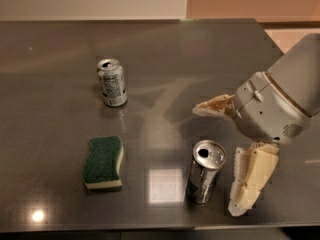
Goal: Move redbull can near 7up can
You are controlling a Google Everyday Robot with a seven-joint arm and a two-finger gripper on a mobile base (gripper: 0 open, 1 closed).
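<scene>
The redbull can (205, 172) stands upright near the front edge of the dark table (165, 54), right of centre. It is slim and silver with a shiny top. The 7up can (112, 82) stands upright at the back left, shorter and pale with greenish markings. My gripper (220, 156) is at the right, open. One cream finger (214, 106) reaches out behind the redbull can and the other finger (250, 179) hangs just to its right. The can sits partly between them, untouched as far as I can see.
A green sponge (103, 162) with a pale base lies at the front left, in front of the 7up can and nearer the front edge. The table's front edge runs close below the redbull can and the sponge.
</scene>
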